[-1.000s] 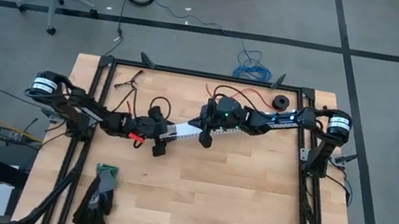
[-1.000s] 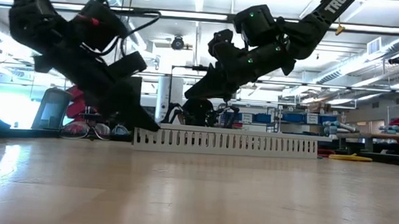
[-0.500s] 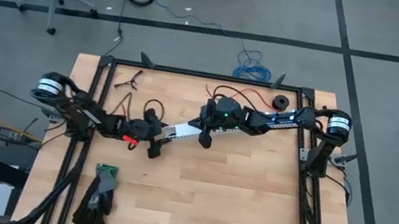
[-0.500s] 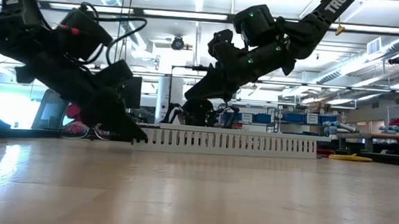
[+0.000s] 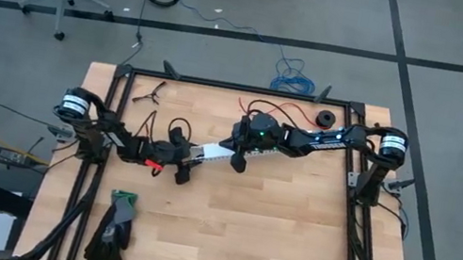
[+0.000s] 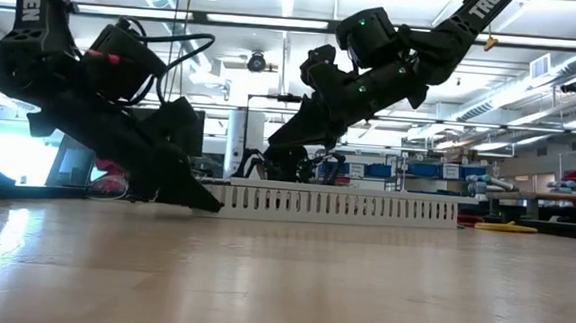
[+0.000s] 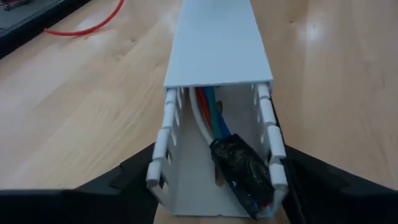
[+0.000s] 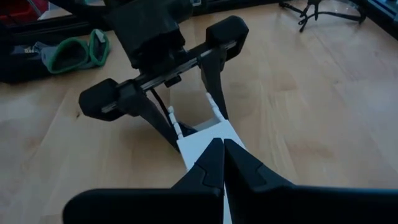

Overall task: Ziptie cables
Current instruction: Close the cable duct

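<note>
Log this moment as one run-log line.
left tool: straddling white channel end | cables: inside channel | right tool: shut, on channel lid

Bright ceiling strip lights, soft glare on table [image 7: 323,68], near claw perhaps blurred

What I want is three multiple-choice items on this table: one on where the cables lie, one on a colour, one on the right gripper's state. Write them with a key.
1. Where do the cables lie?
A. On the gloves
B. Inside the white channel
C. On the floor

2. What colour is the cuff of the gloves?
A. Red
B. Yellow
C. Green

3. How does the right gripper stand?
A. Shut, over the channel
B. Wide open
C. Shut on a glove

Key: 1 B, the left wrist view shows them running into the channel's open end; 2 C, a green band shows at the wrist end; 3 A, its fingers meet with nothing between them.
</note>
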You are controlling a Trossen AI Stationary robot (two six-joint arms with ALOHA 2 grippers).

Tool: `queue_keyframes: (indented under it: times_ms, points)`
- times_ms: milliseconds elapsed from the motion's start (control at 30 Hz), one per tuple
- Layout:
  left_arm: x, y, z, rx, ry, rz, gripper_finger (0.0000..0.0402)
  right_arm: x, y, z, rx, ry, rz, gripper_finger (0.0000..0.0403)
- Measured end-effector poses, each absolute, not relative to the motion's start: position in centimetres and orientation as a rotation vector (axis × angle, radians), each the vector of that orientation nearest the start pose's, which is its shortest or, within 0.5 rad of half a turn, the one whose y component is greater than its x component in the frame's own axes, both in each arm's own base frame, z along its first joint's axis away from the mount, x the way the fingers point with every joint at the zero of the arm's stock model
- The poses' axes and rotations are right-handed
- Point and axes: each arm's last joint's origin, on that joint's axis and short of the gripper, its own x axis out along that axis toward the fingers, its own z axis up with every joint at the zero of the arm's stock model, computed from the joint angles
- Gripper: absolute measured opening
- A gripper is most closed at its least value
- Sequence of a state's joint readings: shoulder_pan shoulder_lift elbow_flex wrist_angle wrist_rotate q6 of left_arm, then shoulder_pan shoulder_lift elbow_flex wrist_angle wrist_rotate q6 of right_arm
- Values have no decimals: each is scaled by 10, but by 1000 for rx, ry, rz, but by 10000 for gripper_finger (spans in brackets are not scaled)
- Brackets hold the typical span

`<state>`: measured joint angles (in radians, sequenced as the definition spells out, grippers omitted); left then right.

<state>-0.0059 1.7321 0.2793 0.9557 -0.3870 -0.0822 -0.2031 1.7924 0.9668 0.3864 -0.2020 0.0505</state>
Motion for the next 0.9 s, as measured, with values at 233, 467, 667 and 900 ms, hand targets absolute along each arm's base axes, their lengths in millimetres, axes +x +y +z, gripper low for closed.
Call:
queue_keyframes:
  times_ms: [233, 467, 667, 900]
  points:
    - [235, 10, 85, 35, 449, 392, 236, 368, -70, 180, 140, 442, -12, 0]
    - [234, 10, 84, 39, 458, 393, 231, 356, -71, 177, 147, 594, -126, 0]
    - [234, 10, 83, 41, 464, 394, 230, 331, -68, 198, 100, 728, -264, 0]
    - [234, 10, 83, 41, 466, 394, 233, 291, -75, 210, 144, 949, -458, 0]
